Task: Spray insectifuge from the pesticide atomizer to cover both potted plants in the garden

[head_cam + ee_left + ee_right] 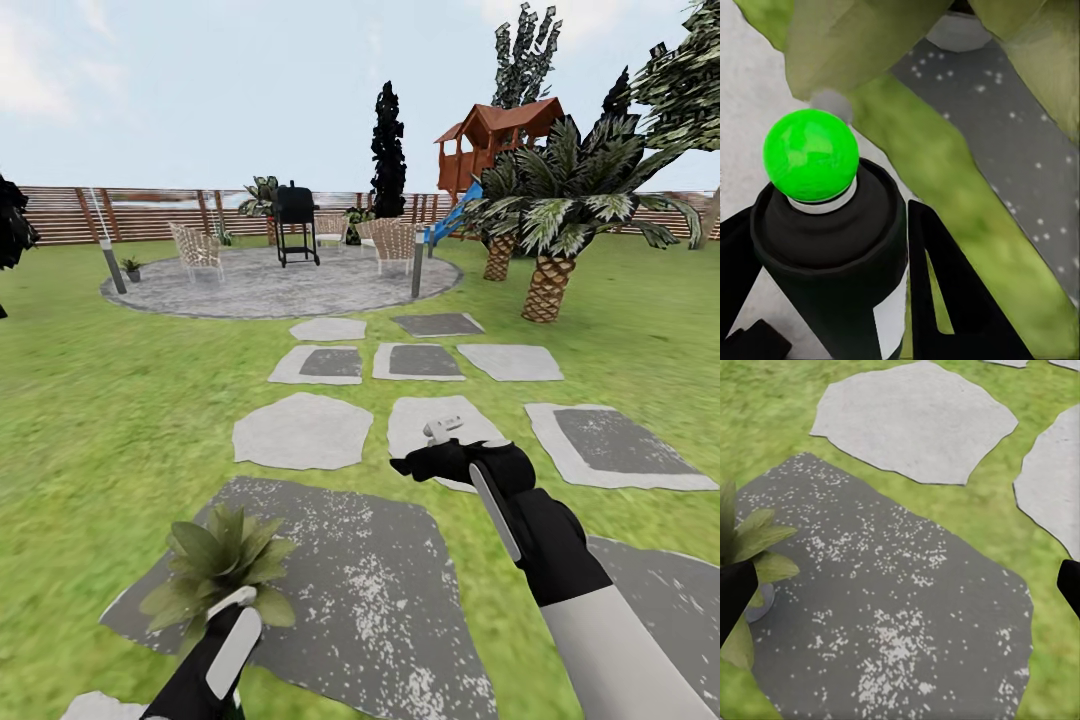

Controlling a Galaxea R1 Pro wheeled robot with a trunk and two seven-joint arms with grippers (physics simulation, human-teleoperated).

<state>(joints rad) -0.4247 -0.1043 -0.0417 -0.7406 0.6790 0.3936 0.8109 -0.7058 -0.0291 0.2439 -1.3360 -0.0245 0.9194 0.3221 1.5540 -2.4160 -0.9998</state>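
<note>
Between the fingers of the left end effector (832, 300) the pesticide atomizer (832, 255) is clamped, its green-capped top held just beside the leaves of a potted plant (220, 565) on a dark paving slab (380, 590). The right end effector (900, 592) is held spread and empty above that slab, with lawn (110, 400) around it.

Ground: green lawn (90, 400) with grey stepping slabs. Potted plant (218, 562) sits on the big dark speckled slab (370, 590) at 6 o'clock, near its 9 o'clock edge. Round paved patio (270, 285) at 12 carries grill (296, 222), wicker chairs (196, 248), small potted plant (131, 268).
</note>
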